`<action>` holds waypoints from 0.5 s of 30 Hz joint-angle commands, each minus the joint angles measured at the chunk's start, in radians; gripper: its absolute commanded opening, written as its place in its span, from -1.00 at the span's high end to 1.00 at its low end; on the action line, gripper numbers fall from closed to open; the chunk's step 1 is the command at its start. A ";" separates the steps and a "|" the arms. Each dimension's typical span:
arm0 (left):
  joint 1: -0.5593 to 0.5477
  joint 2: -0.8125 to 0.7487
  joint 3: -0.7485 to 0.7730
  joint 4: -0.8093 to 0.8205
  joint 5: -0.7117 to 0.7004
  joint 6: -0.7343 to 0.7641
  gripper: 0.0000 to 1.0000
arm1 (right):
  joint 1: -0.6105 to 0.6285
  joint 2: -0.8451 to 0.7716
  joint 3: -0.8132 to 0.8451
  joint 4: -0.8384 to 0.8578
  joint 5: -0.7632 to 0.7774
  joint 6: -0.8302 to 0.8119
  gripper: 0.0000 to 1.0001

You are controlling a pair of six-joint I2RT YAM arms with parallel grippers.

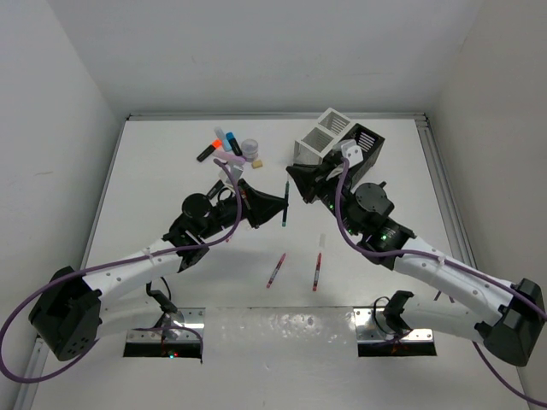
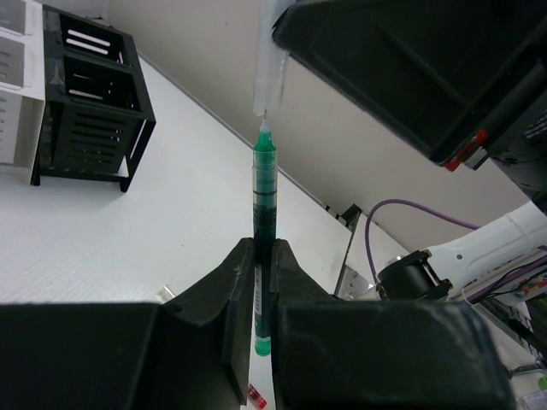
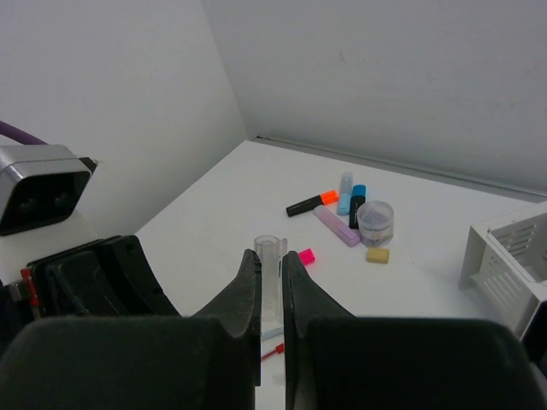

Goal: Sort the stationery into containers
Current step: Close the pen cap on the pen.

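Note:
My left gripper [image 1: 275,207] [image 2: 264,249] is shut on a green pen [image 1: 285,205] [image 2: 264,196] and holds it upright above the table's middle. My right gripper [image 1: 295,176] [image 3: 272,258] is shut on a clear pen cap [image 3: 268,278] [image 2: 272,60], which sits just above the green pen's tip. The joined white box [image 1: 314,138] [image 3: 511,256] and black box [image 1: 366,147] [image 2: 92,102] stand at the back right. Highlighters, orange-tipped [image 1: 209,147] [image 3: 312,202], blue [image 1: 234,143] [image 3: 357,203] and lilac [image 3: 335,225], lie at the back left with the tape roll [image 1: 249,149] [image 3: 375,220] and tan eraser [image 1: 255,161] [image 3: 378,254].
Two red pens [image 1: 275,270] [image 1: 317,272] lie on the table in front of the arms. A small pink cap [image 3: 306,255] lies near the highlighters. White walls close in the table on the left, back and right.

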 commanded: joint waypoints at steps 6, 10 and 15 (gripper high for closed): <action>0.004 -0.029 0.031 0.025 -0.001 0.011 1.00 | 0.005 0.005 -0.020 0.071 0.020 0.040 1.00; 0.004 -0.029 0.030 0.023 -0.012 0.008 1.00 | 0.005 0.013 -0.025 0.073 0.011 0.066 1.00; 0.005 -0.032 0.031 0.018 -0.026 0.017 1.00 | 0.008 0.019 -0.040 0.077 0.012 0.103 1.00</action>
